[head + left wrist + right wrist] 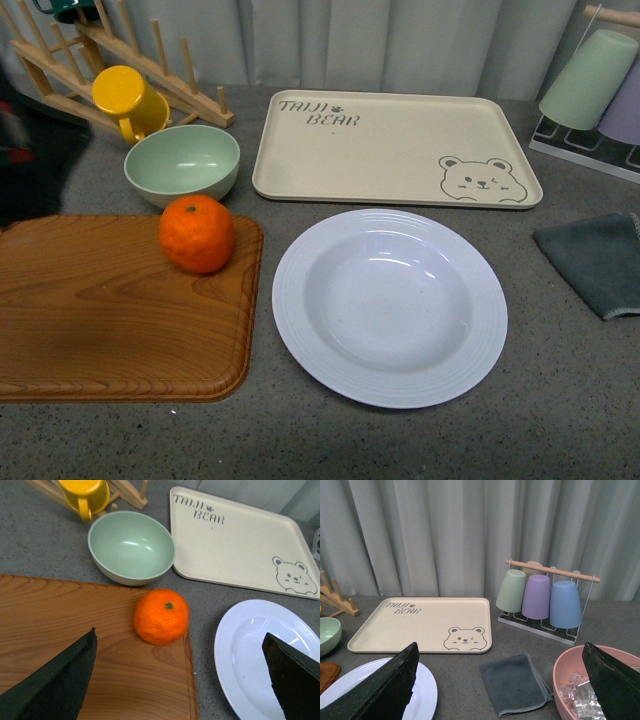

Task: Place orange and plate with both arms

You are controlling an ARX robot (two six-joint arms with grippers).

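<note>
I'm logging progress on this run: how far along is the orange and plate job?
Nothing looks done yet. The orange sits on a corner of the wooden board, and the plate lies empty on the counter beside it. Nothing is in hand: the left gripper is open, facing the orange, and the right gripper is open and empty. Picking up and placing both items is left.

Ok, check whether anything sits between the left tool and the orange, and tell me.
Nothing visible does. The left tool is open, and the orange sits on the wooden board ahead of it, with only bare board between. The green bowl lies beyond the orange, out of the way.
</note>
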